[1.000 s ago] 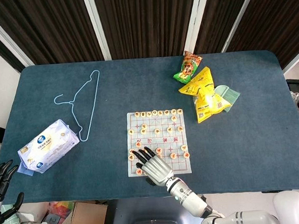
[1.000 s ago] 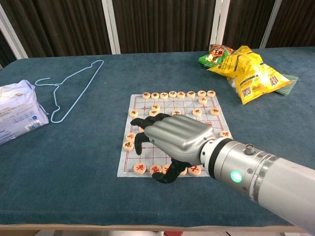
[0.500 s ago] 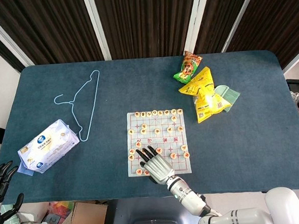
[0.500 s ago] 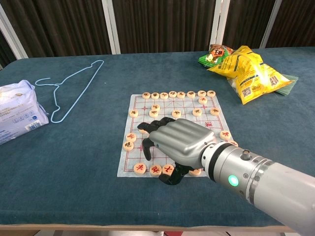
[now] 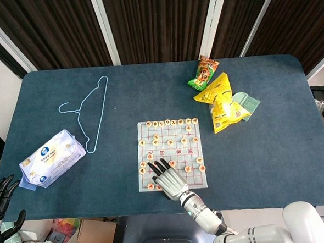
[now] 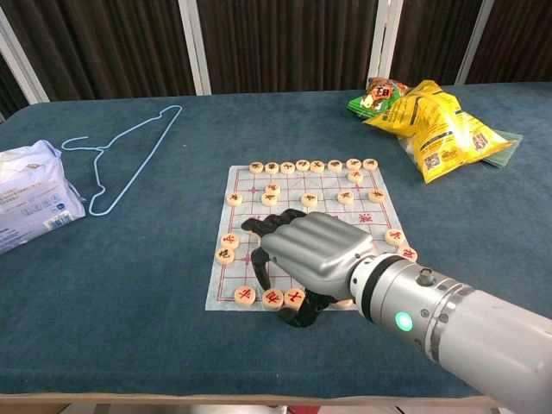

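The right hand (image 6: pixel 315 259) lies palm down over the near edge of the chess board (image 6: pixel 302 233), low in the middle of the chest view. Its dark fingers (image 6: pixel 259 226) are stretched forward and a little apart, hovering over or resting on the mat — whether they actually press on it I cannot tell. They hold nothing that shows. The thumb curls under at the near edge, just beside the row of chess pieces (image 6: pixel 272 298) with red marks. More pieces sit in a line along the far edge of the board and scattered across its middle.

The left hand (image 5: pixel 1 192) shows only at the lower left corner of the head view, off the surface, fingers spread and holding nothing.

On the blue surface (image 5: pixel 274 158) a wire hanger (image 5: pixel 90 112) lies at upper left, a tissue pack (image 5: pixel 51 158) below it. At upper right a yellow snack bag (image 5: pixel 221 98) overlaps a green brush (image 5: pixel 246 102), with a smaller green and orange packet (image 5: pixel 203 72) just beyond.
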Action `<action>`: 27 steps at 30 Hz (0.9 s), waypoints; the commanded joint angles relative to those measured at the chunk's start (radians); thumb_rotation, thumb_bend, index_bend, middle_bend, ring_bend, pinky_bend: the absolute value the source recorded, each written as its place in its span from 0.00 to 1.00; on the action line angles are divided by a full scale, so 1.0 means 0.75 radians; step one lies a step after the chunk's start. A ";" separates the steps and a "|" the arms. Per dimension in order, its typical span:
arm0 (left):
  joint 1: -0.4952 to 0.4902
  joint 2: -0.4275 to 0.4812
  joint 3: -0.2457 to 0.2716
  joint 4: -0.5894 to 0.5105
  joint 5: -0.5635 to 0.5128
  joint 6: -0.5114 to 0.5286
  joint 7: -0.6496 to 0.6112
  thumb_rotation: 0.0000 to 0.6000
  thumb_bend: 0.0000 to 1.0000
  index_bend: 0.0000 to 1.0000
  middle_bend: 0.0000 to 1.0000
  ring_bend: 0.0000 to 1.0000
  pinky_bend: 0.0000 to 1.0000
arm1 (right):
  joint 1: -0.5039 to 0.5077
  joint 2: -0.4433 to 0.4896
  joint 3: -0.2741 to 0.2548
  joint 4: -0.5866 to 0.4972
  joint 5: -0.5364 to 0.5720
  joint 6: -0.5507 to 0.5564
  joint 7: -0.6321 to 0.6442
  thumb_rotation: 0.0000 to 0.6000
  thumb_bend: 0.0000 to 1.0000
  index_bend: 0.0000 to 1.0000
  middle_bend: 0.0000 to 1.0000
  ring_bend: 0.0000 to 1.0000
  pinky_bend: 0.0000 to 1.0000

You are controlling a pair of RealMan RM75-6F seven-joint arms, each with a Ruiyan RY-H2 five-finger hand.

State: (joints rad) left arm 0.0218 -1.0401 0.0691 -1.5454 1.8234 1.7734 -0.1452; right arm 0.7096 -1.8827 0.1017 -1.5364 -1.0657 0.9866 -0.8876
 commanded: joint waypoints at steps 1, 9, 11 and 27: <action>0.000 0.001 0.000 0.000 -0.001 0.000 -0.002 1.00 0.43 0.00 0.00 0.00 0.06 | 0.005 -0.003 -0.003 0.003 0.007 0.002 -0.001 1.00 0.45 0.56 0.00 0.00 0.00; 0.002 0.002 0.001 0.003 0.002 0.003 -0.004 1.00 0.43 0.00 0.00 0.00 0.06 | 0.022 -0.018 -0.011 0.015 0.022 0.011 0.010 1.00 0.47 0.58 0.01 0.00 0.00; 0.003 0.002 0.002 0.003 0.003 0.005 -0.006 1.00 0.43 0.00 0.00 0.00 0.06 | 0.025 -0.022 -0.013 0.018 0.024 0.013 0.015 1.00 0.47 0.58 0.02 0.00 0.00; 0.006 0.003 0.002 0.002 0.001 0.007 -0.008 1.00 0.43 0.00 0.00 0.00 0.05 | 0.024 0.033 0.020 -0.052 -0.007 0.074 0.106 1.00 0.48 0.63 0.06 0.00 0.00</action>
State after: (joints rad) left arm 0.0264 -1.0382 0.0706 -1.5442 1.8238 1.7784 -0.1508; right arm 0.7288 -1.8651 0.1059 -1.5667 -1.0684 1.0363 -0.8206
